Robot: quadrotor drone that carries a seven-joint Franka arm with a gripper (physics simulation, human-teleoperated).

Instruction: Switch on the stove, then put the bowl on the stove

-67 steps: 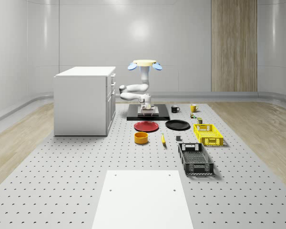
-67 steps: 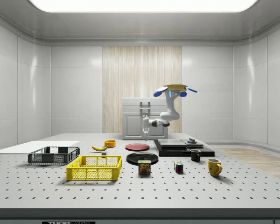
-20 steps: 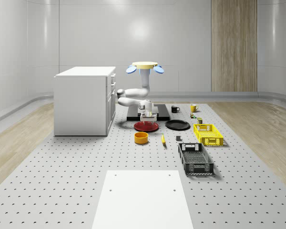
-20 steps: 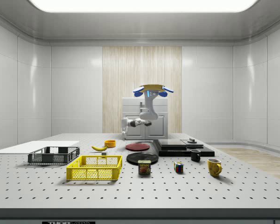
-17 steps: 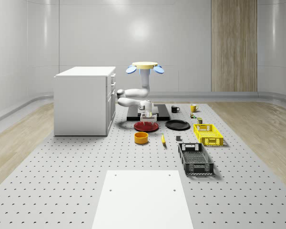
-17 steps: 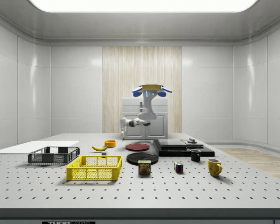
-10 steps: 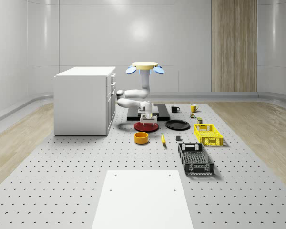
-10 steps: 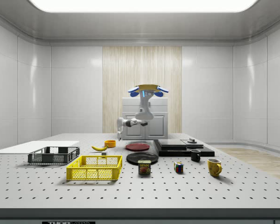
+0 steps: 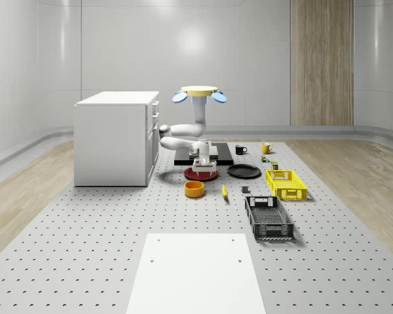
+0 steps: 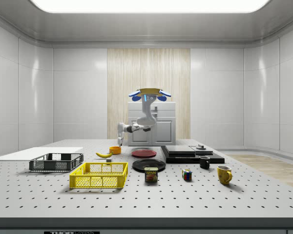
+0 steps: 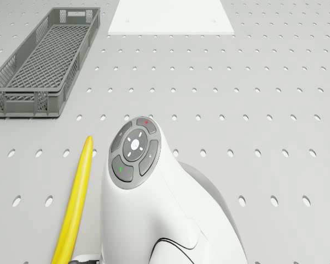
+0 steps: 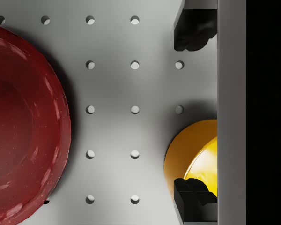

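Bowl sits on worktop, just beside red plate, well apart from stove. Drone hovers over plate; hand hangs released above the gap between plate and bowl. Bowl likely rigid, light, smooth (could slip); best pinched across rim wall. Wrist view cuts off most of bowl; stove switch too small to judge.

In the whole-scene view, the drone hovers beside the cabinet, seemingly above the red plate. The bowl sits before a plate, with the banana to its right.
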